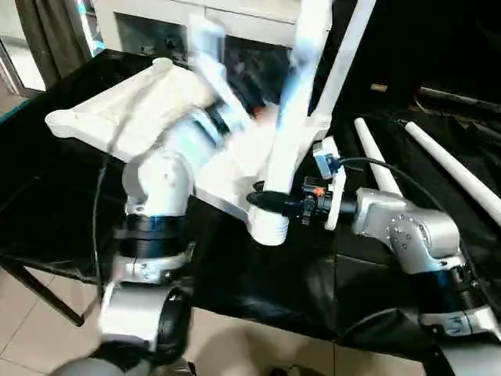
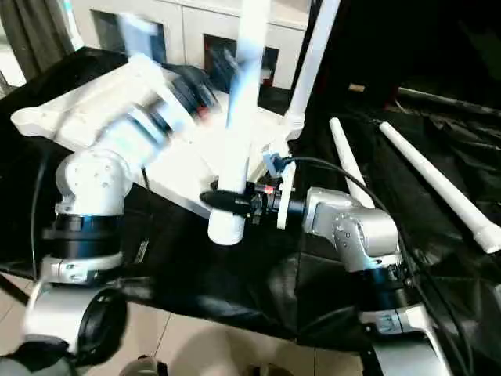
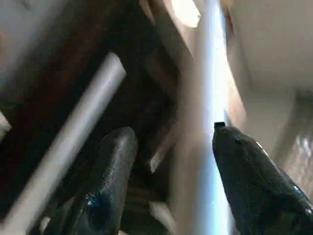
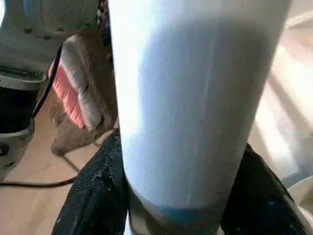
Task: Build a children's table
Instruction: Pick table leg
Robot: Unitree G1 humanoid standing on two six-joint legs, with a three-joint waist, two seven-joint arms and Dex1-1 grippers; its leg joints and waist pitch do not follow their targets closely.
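Right fingers [image 4: 98, 196]: clamped on an upright leg [image 1: 286, 149], centre frame
Left fingers [image 3: 110, 161]: spread, nothing gripped
Tabletop [image 1: 102, 110]: upper left, nearer the left gripper [image 3: 166, 161]

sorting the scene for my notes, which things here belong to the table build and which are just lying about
Part of the job:
- tabletop
- leg in the right gripper
- fitted leg
- two spare legs

Just there:
- black cloth
- cabinet

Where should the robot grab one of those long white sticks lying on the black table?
Probably around the middle of the tube leg, coming from above: it lies flat on the black cloth with open space on both sides, so the fingers can straddle its round shaft.
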